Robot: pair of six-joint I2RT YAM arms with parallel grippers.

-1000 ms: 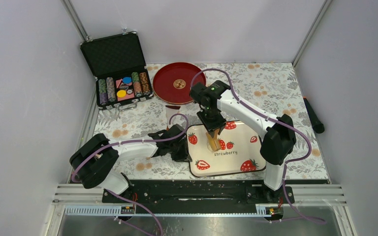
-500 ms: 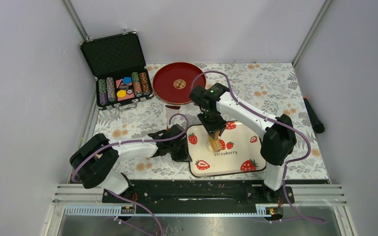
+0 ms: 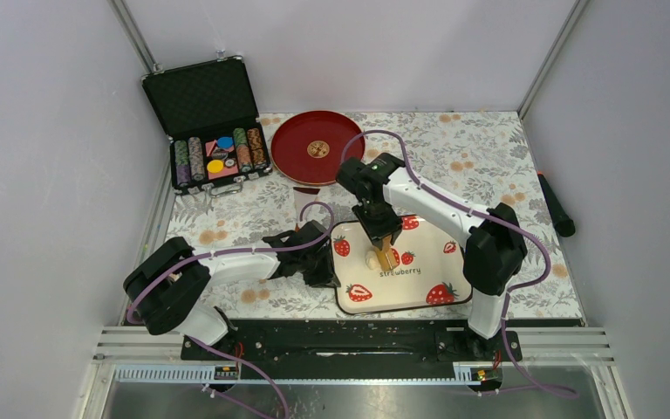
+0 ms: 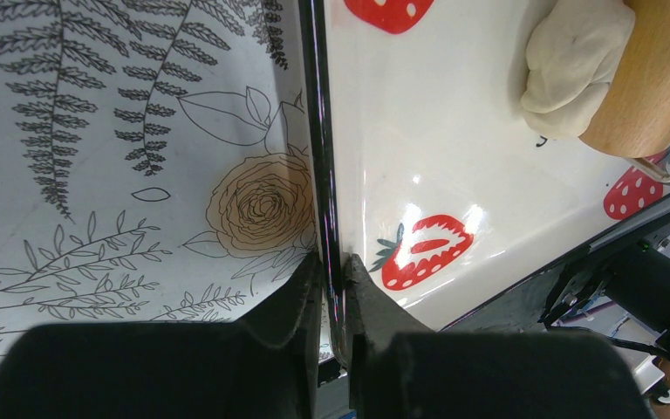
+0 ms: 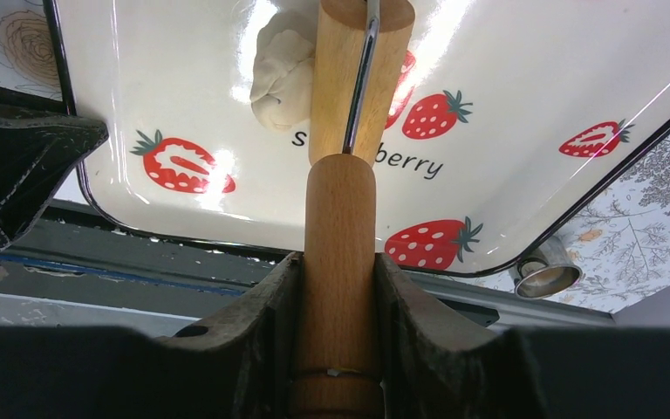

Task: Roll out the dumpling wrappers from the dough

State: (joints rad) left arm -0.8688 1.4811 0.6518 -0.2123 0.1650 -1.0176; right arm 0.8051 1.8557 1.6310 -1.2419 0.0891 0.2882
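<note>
A small pale-cream lump of dough (image 3: 372,258) lies on the white strawberry tray (image 3: 432,275). It also shows in the left wrist view (image 4: 573,63) and the right wrist view (image 5: 283,68). My right gripper (image 5: 338,278) is shut on the handle of the tan wooden roller (image 5: 340,218). The roller's barrel (image 5: 358,78) rests against the right side of the dough. My left gripper (image 4: 333,272) is shut on the tray's black left rim (image 4: 317,140), and it also shows in the top view (image 3: 321,262). No dumpling wrappers are in view.
A red round plate (image 3: 312,147) sits behind the tray. An open black case of poker chips (image 3: 212,131) stands at the back left. A small metal ring cutter (image 5: 544,272) lies off the tray's near right corner. A black object (image 3: 557,208) lies at the table's right edge.
My right gripper has lowered slightly and the roller has shifted slightly to the right, so the dough now shows at the roller's left. The left arm has not moved.
</note>
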